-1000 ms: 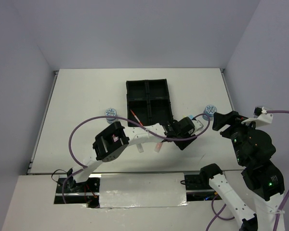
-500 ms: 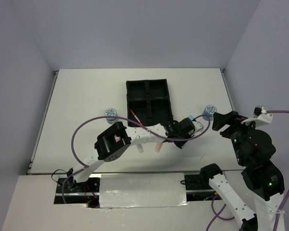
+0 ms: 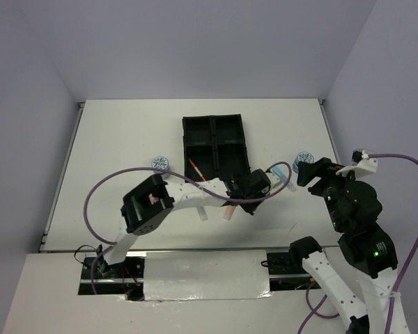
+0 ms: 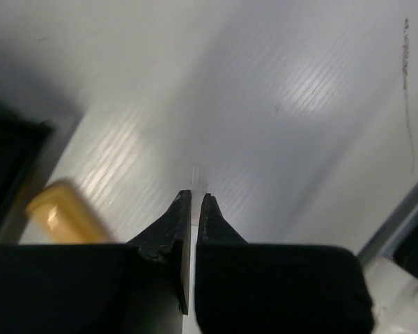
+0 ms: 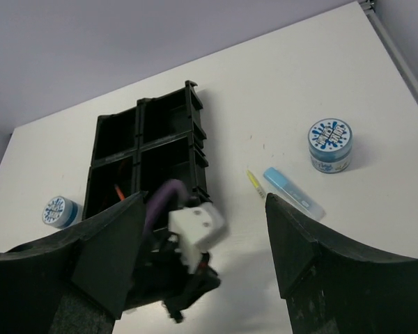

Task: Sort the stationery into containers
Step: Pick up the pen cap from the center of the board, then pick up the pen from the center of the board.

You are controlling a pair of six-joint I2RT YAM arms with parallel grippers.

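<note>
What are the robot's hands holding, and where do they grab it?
Nothing in the right fingers: they are wide open. The left fingers are nearly closed, with a tiny pale bit at their tips, too blurry to tell if it is held.

Left arm [image 3: 195, 197]: ran from base at near-left up to sharply bent elbow, forearm stretched low toward right across middle of table area. Left gripper [image 3: 249, 189] [image 4: 194, 200] pointed toward near table edge and downward, its two dark fingers nearly touching, only thin slit between them.

Right arm [image 3: 355, 209]: folded high at right side, wrist turned toward left. Right gripper [image 3: 312, 171] [image 5: 205, 198] sat raised, tilted down, fingers [image 5: 111, 257] spread wide apart.
</note>
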